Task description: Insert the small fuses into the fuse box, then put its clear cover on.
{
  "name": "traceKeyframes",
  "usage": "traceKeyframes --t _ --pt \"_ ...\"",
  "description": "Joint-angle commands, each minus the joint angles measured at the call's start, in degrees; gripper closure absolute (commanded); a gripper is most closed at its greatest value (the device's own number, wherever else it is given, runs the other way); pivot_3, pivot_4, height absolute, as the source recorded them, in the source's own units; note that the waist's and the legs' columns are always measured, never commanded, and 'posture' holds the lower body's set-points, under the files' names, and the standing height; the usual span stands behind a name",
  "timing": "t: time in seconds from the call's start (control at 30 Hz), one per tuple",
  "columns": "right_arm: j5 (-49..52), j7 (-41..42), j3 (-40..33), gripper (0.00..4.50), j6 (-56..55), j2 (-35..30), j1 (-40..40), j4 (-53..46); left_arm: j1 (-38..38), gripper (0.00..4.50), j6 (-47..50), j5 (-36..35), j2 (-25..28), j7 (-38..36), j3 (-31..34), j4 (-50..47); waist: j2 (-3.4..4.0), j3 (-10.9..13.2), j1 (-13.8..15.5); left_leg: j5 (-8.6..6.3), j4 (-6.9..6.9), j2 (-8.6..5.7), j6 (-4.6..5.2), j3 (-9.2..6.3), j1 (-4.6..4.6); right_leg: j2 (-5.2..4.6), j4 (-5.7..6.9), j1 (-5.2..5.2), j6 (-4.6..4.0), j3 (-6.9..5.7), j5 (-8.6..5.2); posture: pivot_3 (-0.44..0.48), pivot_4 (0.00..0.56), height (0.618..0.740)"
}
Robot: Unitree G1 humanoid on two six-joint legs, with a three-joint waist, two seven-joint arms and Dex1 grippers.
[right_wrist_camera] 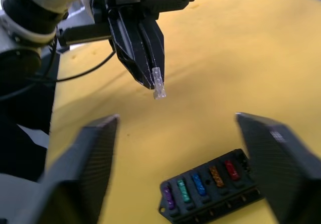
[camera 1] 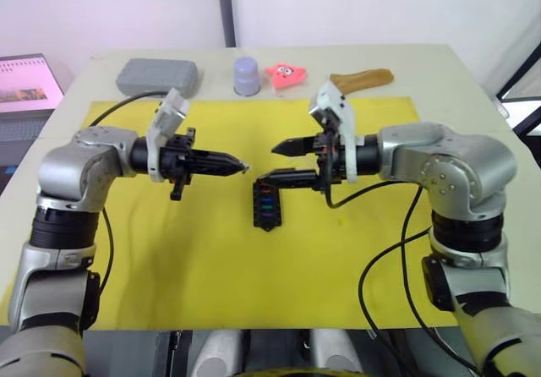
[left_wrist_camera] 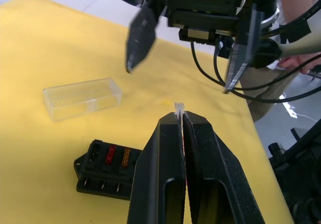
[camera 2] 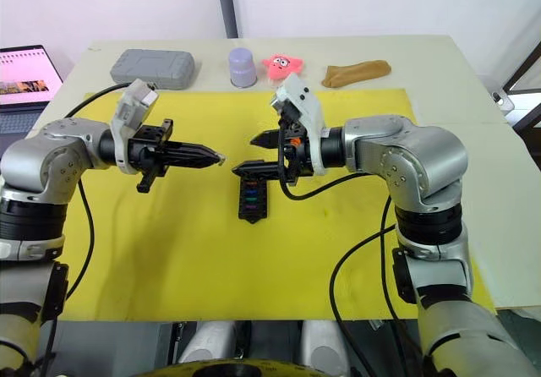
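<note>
Fuse box (camera 1: 267, 204) at frame centre on yellow mat (camera 1: 211, 259); left end effector (camera 1: 241, 168) pinches pale grey fuse (right_wrist_camera: 158, 90); right end effector (camera 1: 272, 163) spread above box; clear cover (left_wrist_camera: 83, 98) nearby.

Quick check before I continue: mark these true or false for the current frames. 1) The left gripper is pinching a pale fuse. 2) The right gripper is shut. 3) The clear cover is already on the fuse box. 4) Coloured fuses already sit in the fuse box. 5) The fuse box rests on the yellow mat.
1) True: the left gripper is shut on the pale grey fuse.
2) False: the right gripper is open, empty.
3) False: the clear cover lies on the yellow mat, apart from the fuse box.
4) True: five coloured fuses are seated.
5) True.
</note>
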Motion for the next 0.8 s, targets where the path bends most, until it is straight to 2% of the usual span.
traceKeyframes --t 0.03,0.3,0.4,0.43,0.8 --pt "3.71 -2.02 -2.94 1.67 2.46 1.54 -2.40 -0.57 -1.14 4.50 -2.19 -0.41 0.23 0.05 0.05 -0.77 0.00 0.00 -0.04 0.00 0.00 0.00 0.00 0.00 0.00 0.00 0.00 -0.01 0.00 0.00 0.00 0.000 0.150 0.740" --pt "7.02 -6.35 -3.38 1.67 4.05 4.14 -2.17 0.09 -2.47 4.50 -3.07 -0.69 -0.34 0.40 -0.98 0.02 0.00 0.00 -0.04 0.00 0.00 0.00 0.00 0.00 0.00 0.00 0.00 0.00 0.00 0.00 0.00 0.000 0.150 0.740" --pt "7.75 -7.24 -2.83 2.47 3.86 4.22 -2.05 0.22 -2.81 4.50 -2.84 -0.73 -0.35 0.37 -1.03 0.08 0.00 0.00 -0.10 0.00 0.00 0.00 0.00 0.00 0.00 0.00 0.00 0.00 0.00 0.00 0.00 0.000 0.150 0.740" --pt "7.97 -7.53 -2.65 2.89 3.81 4.16 -2.07 0.33 -2.84 4.50 -2.83 -0.70 -0.33 0.33 -1.06 0.10 0.00 0.00 -0.12 0.00 -0.01 0.00 0.00 0.00 0.00 0.00 0.00 -0.01 0.00 0.00 0.00 0.000 0.150 0.740" --pt "9.54 -9.10 -2.09 2.89 3.07 4.11 -2.68 1.26 -2.49 4.50 -2.82 -0.54 0.05 0.21 -1.19 -0.23 0.00 0.00 -0.17 0.00 -0.01 0.00 0.00 0.00 0.00 0.01 0.01 -0.01 0.00 0.00 0.00 0.000 0.150 0.740"
